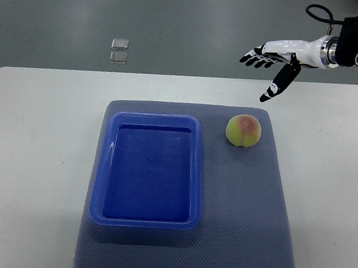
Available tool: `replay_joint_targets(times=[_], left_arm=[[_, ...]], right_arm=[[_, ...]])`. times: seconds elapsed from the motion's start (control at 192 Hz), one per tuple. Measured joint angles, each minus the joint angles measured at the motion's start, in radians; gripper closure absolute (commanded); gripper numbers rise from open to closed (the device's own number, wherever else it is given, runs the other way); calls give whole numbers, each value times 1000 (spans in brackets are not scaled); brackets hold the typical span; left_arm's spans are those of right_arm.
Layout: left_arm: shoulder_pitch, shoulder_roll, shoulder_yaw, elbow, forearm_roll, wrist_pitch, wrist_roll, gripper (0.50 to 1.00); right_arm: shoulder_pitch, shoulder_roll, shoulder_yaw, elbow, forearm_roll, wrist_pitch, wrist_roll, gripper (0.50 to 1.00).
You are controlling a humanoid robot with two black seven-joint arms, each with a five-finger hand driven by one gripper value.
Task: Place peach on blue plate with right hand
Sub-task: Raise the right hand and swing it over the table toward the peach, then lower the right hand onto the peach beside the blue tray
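Grey floor lies behind a white desk carrying a grey mat. On the mat the peach sits just right of the blue plate, which holds nothing. Beyond the peach hangs the right hand, fingers spread and empty. Reaching seems the step in hand; next it must descend onto the peach and close around it.

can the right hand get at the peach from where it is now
Probably yes: the white-and-black right hand hovers open above the table's far edge, and nothing lies between it and the yellow-pink peach on the grey mat.
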Motion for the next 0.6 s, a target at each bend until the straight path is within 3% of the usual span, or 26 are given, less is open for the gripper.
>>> replay_joint_targets(times=[0.151, 0.6], left_arm=[[0, 0, 0, -1, -1, 0, 0, 500], [0, 0, 0, -2, 0, 0, 0, 500]], right_arm=[[32, 10, -47, 21, 17, -3, -67, 570], [-107, 71, -50, 22, 31, -121, -56, 570]])
